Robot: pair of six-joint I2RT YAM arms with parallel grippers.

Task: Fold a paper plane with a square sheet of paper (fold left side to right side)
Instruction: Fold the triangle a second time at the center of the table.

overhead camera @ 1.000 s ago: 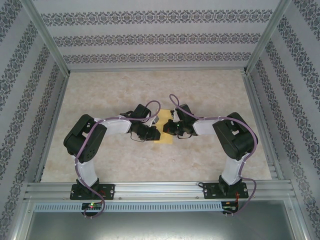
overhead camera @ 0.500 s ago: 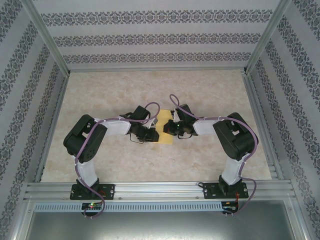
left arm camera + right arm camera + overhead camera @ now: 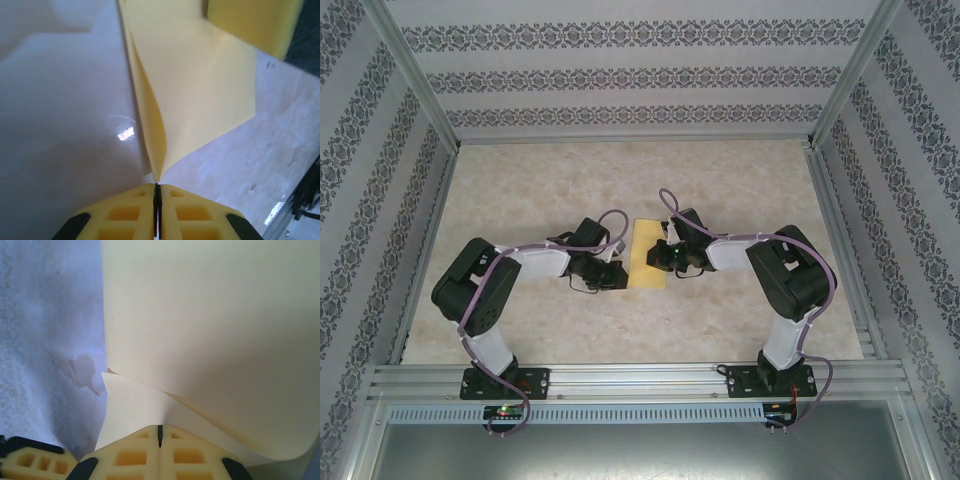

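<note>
Paper (image 3: 645, 248) on table (image 3: 520, 180), gripped by left end effector (image 3: 156, 185) and right end effector (image 3: 160, 428).

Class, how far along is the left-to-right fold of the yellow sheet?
Done: the square sheet of paper lies doubled over. In hand: the left gripper and right gripper each pinch it. Remaining: its bulging fold needs flattening; no plane yet.

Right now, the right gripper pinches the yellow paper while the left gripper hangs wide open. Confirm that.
Wrong on the left gripper: the left wrist view shows it shut on the yellow paper, not open. The right gripper does pinch the paper.
</note>
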